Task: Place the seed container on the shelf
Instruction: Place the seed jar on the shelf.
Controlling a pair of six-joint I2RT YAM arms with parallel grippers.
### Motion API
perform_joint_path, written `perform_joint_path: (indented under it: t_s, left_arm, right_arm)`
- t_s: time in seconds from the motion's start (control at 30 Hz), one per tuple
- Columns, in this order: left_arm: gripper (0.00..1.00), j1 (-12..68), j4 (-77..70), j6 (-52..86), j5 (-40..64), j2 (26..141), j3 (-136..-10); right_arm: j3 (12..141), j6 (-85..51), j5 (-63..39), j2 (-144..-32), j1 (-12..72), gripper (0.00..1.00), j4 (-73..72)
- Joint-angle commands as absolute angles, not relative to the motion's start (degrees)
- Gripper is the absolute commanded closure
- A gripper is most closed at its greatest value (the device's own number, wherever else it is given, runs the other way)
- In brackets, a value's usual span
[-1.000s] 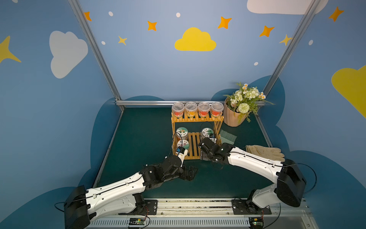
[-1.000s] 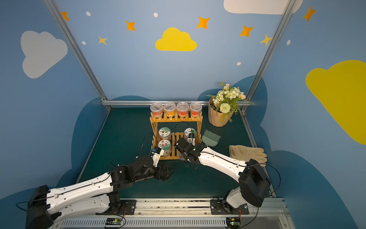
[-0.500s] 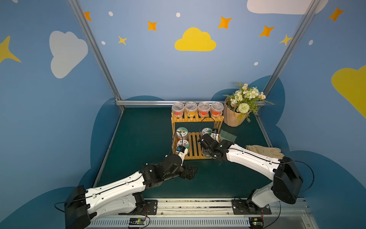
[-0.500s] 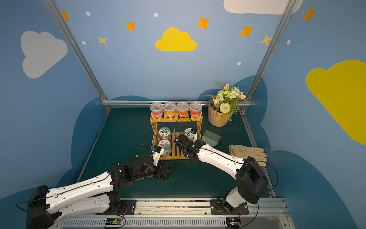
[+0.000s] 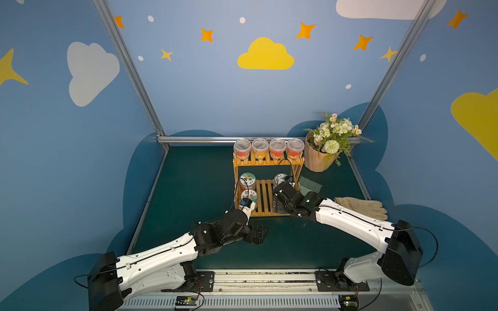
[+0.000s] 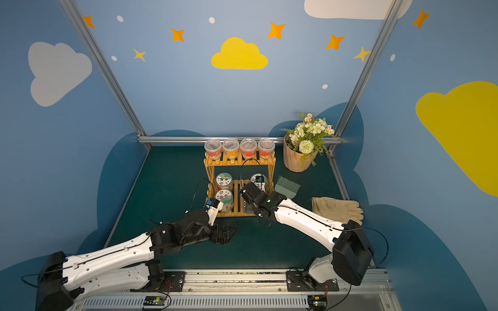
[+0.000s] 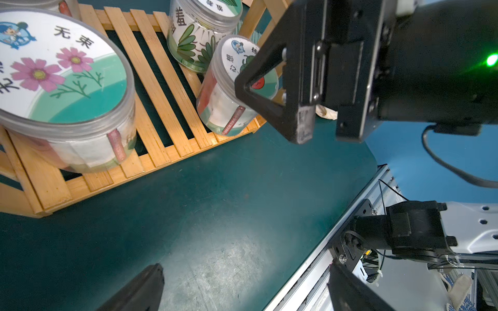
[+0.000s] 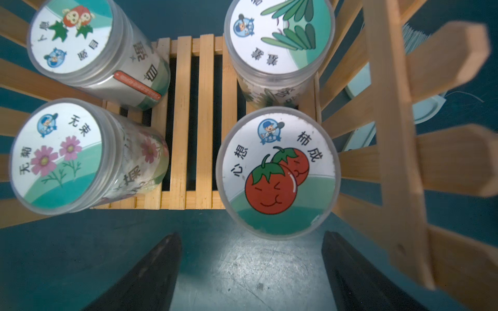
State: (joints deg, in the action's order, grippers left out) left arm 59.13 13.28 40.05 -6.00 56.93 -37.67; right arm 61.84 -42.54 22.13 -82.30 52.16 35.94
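Seed container, clear round plastic with tomato-picture lid (image 8: 277,172): standing on front right corner of lower tier of light orange-tan slatted wooden shelf (image 8: 183,121). Leftward, left gripper (image 7: 246,269) low over dark green table (image 7: 215,188) before shelf, jaws wide, empty. Pink-flower-lidded clear jar (image 8: 56,156) on front left corner. Rightward, right gripper (image 8: 250,242) just short of container, jaws apart, holding nothing.

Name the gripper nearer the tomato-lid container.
Right. The right gripper sits open just in front of the tomato-lid container; the left gripper is above the mat before the shelf's opposite end.
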Motion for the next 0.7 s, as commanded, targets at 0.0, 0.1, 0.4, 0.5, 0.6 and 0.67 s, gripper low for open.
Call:
perform_joint_path:
  t_s: [0.0,0.1,0.4,0.5,0.6,0.67]
  left_arm:
    - [0.00,58.8,13.6,39.4,-6.2,55.8,-38.0]
    - [0.00,58.8,13.2,39.4,-6.1,56.1,-37.8]
    - [0.00,58.7,13.1,38.9,-6.0,56.8,-38.6]
    - [0.00,58.6,12.4,38.9,-5.9,57.1,-38.6]
    - [0.00,58.4,12.0,38.8,-5.8,57.5,-39.0]
    - [0.00,58.2,12.1,38.9,-5.4,57.8,-39.5]
  right_arm:
    - [61.4,-39.1,16.6,-82.9,52.5,0.12,36.7]
    - [61.6,-39.4,17.3,-84.1,52.8,0.12,36.6]
    - [61.7,-39.9,18.4,-85.3,52.7,0.16,36.2]
    - [61.4,-39.8,18.6,-85.2,52.7,0.19,35.4]
    - [61.8,-39.5,19.4,-85.4,52.6,0.20,35.1]
    - [62.2,-40.1,20.4,-85.7,52.6,0.20,35.5]
